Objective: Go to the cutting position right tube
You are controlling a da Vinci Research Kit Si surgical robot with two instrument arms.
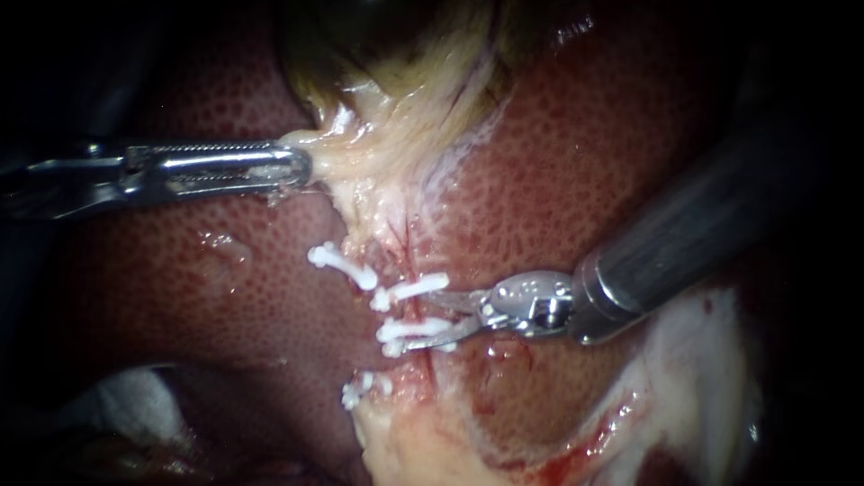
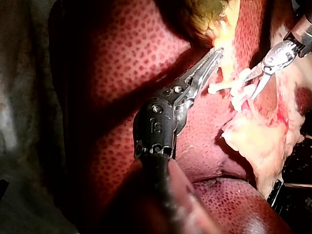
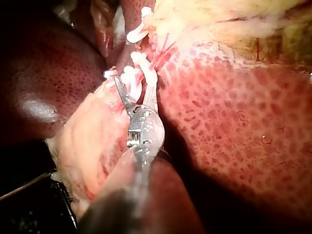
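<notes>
The dark red, spotted liver (image 1: 630, 162) fills the background, and the gallbladder (image 1: 387, 45) lies at its upper edge. There are two instruments and six white clips (image 1: 409, 290). The left instrument (image 1: 301, 166) has its jaws closed on the pale tissue (image 1: 378, 171) under the gallbladder. The right instrument (image 1: 427, 317) keeps its two blades apart and grips nothing. The right tube (image 1: 416, 310) lies between them, between the middle clips.
</notes>
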